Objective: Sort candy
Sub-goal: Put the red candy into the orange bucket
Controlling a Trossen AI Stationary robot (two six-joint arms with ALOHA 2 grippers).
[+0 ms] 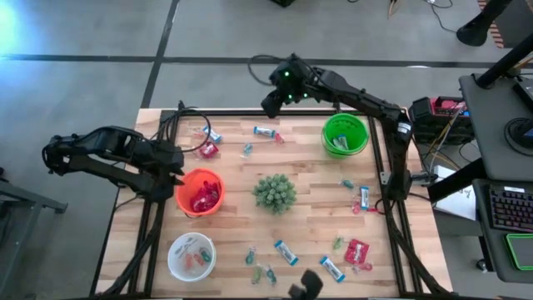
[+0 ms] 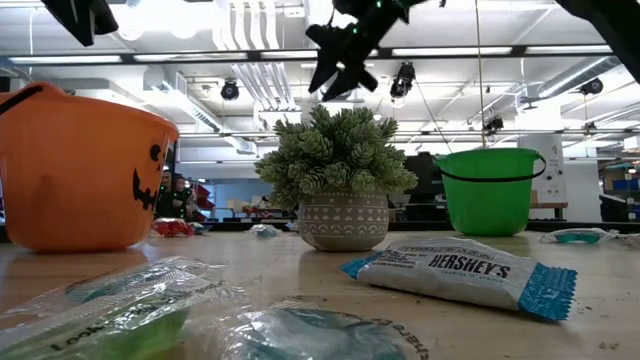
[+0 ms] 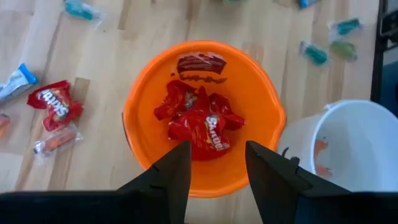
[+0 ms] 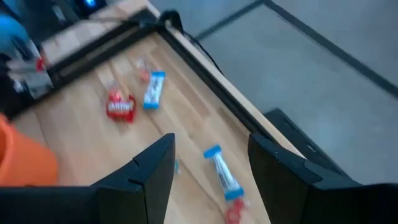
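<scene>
Your left gripper [image 1: 175,169] hangs with its fingers spread over the orange bowl [image 1: 185,187], white bowl [image 1: 176,248] just beside; plant [image 1: 275,192] blocks table centre; right gripper [image 1: 272,104] sits above the far edge, blue bar [image 1: 265,131] below; green bowl [image 1: 344,123] crowds the far right corner

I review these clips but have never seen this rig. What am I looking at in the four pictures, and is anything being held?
Two dark robot arms work at a wooden table. One picture looks straight down, one looks level from table height, and two come from cameras on the wrists. The left gripper hangs open and empty over the orange bowl, which holds red packets. The right gripper is open and empty above the table's far edge, over a blue-and-white bar. Also on the table: a green bowl, a white bowl, a small potted plant and scattered sweets. Nothing is held.
</scene>
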